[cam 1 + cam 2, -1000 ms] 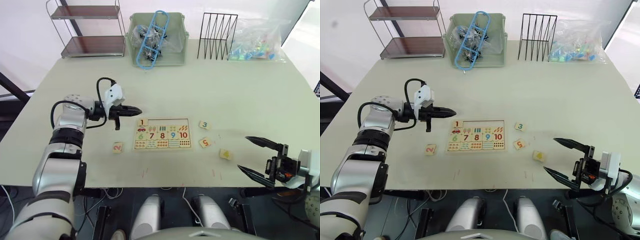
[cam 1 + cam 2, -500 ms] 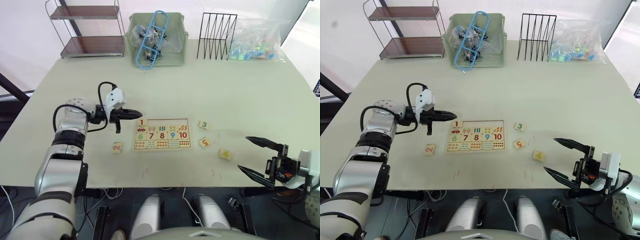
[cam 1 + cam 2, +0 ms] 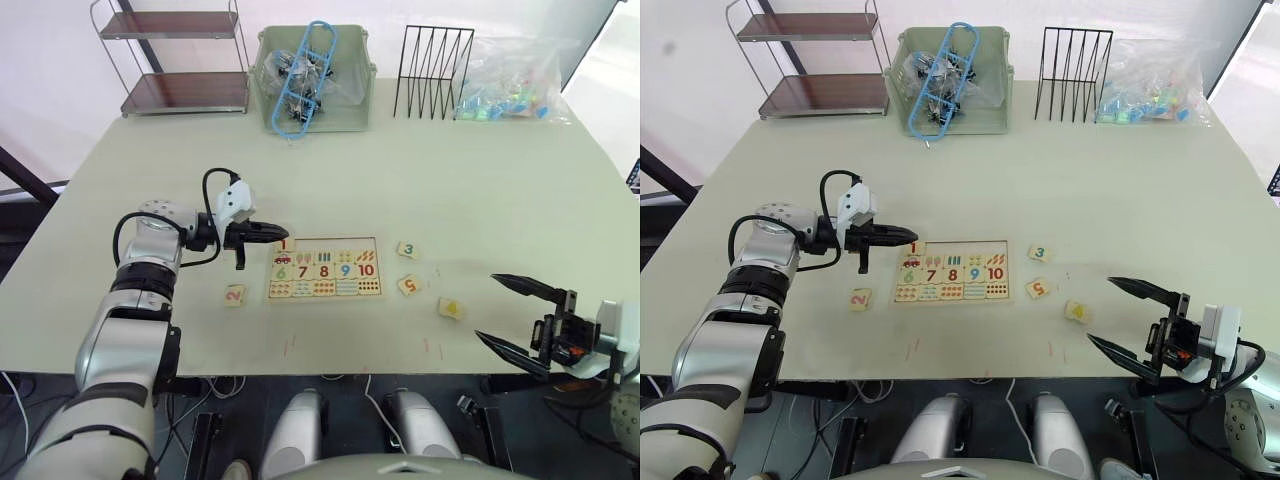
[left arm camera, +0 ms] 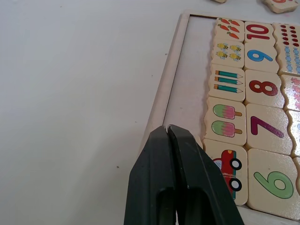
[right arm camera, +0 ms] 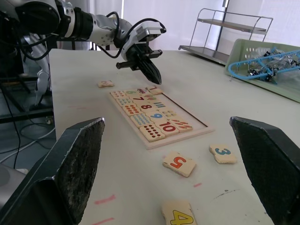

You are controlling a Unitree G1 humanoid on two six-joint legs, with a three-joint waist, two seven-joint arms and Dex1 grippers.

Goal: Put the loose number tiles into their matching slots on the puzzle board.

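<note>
The puzzle board (image 3: 325,268) lies flat mid-table with tiles 6 to 10 and its picture and dot rows filled. A red 1 tile (image 3: 286,244) sits at the left end of its top row, and the other slots (image 4: 187,84) in that row are bare. My left gripper (image 3: 288,232) is shut, its tip right over the 1 tile at the board's corner. Loose tiles lie on the table: 2 (image 3: 235,294) left of the board, and 3 (image 3: 407,249), 5 (image 3: 409,285) and 4 (image 3: 451,308) to its right. My right gripper (image 3: 520,315) stands open near the table's front right edge, holding nothing.
Along the table's far edge stand a two-tier wire shelf (image 3: 185,60), a green bin (image 3: 312,80) with a blue hanger and clips, a black wire rack (image 3: 433,72) and a clear bag of small parts (image 3: 515,80).
My left gripper has crept slightly right and down, staying shut, so its tip now reaches the 1 tile. The right arm and the loose tiles have not moved.
</note>
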